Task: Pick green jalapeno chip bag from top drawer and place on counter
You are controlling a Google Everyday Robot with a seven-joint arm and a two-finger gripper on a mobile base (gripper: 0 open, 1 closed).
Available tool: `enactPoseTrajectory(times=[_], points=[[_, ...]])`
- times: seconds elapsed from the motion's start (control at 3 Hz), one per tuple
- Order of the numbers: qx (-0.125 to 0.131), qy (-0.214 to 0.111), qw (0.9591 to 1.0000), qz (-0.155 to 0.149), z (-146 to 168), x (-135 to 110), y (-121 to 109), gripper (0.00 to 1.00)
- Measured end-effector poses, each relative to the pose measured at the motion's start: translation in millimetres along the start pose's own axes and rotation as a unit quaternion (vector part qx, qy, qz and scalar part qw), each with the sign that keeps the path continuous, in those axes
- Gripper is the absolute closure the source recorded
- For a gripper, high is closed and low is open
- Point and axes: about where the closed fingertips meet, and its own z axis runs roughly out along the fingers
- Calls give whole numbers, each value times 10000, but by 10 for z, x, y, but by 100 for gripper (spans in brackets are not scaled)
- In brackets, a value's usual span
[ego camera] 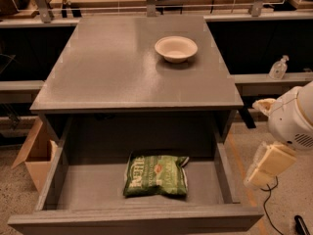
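The green jalapeno chip bag (156,175) lies flat on the grey bottom of the open top drawer (73,190), near the middle, its white lettering facing up. The counter (112,67) is the flat grey cabinet top above the drawer. My gripper (266,165) hangs at the right edge of the view, outside the drawer's right wall, below the white rounded arm housing (293,116). It is well apart from the bag and holds nothing that I can see.
A white bowl (176,48) sits on the counter's back right. A brown cardboard box (36,153) stands on the floor left of the drawer. A clear bottle (279,67) sits on a shelf at right. Dark cables lie on the floor at bottom right.
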Motion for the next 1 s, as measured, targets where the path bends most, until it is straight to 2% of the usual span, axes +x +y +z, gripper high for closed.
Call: enactPoseTrajectory(times=[0.33,0.67,1.0], points=[[-415,-58,9991,-105,509,-145,121,0],[-613,-31,9980,-169,843,-235,179,0],[-695,-116,9975,-69,1123,-302,196,0]])
